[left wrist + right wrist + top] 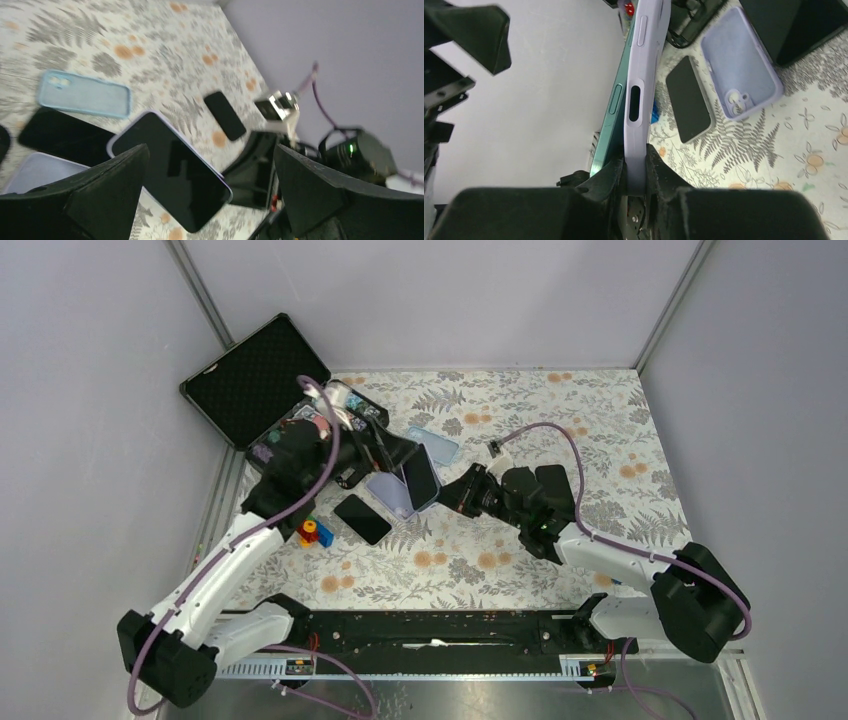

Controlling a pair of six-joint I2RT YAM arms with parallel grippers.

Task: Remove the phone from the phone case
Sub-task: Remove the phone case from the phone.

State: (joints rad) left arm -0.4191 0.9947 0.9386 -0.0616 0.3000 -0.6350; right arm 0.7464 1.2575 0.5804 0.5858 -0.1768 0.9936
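Right gripper (636,161): at the bottom centre of its wrist view, fingers pressed together on the lower end of the phone case, which we count as firmly pinched.
Phone case (647,60): lilac, held on edge and off the table, rising from the fingers to the top centre of the frame; side button and slot cut-out face the camera.
Phone (612,119): green-edged, lying against the left side of the case; its edge meets the case wall near the top of the frame and stands a little apart from it toward the bottom. We cannot tell how much of it sits inside.
Left gripper (211,150): fingers spread wide, one at the lower left and one at the lower right of its wrist view, with the dark screen of the phone between them and touching neither.
Empty lilac case (749,50): flat on the table, upper right of the right wrist view, hollow side up.
Black phone (689,100): flat, screen up, just left of that case.
Light blue case (85,93): flat, upper left of the left wrist view.
Coloured blocks (315,533): left of centre in the top view, beside the left arm.
Black carry case (250,375): open, upper left of the top view.
Table (600,410): covered in a fern and flower print.
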